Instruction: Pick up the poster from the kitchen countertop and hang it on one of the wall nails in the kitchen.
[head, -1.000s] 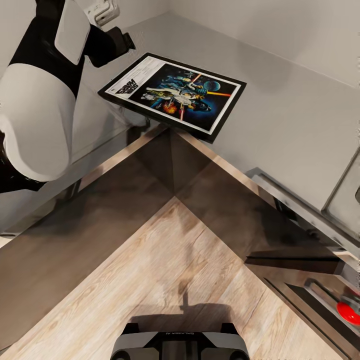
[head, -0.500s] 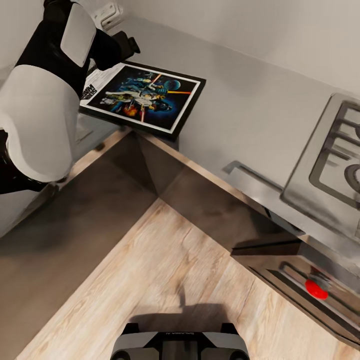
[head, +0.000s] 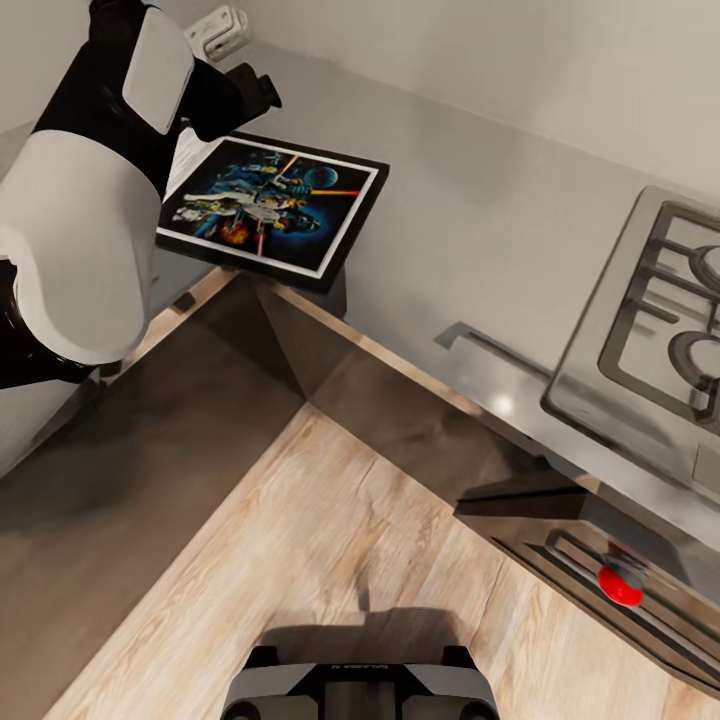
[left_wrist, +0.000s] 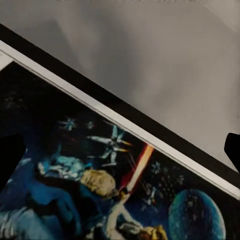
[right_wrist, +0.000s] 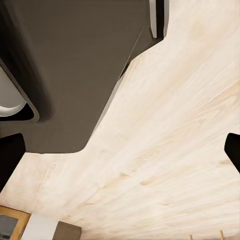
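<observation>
Poster at the inner corner of the worktop, left arm over it.

The black-framed Star Wars poster (head: 268, 207) overhangs the inner corner of the smooth light grey L-shaped countertop (head: 480, 250), so a careless push could tip it onto the pale wooden floor (head: 330, 540). Whether the left claw (head: 255, 92) is gripping it I cannot tell. The right claw's 2 tips stand apart, holding nothing. Steel gas hob (head: 650, 330) lies well apart.

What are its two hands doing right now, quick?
Left gripper: open over the poster, holding nothing.
Right gripper: open, empty, above the wooden floor.
</observation>
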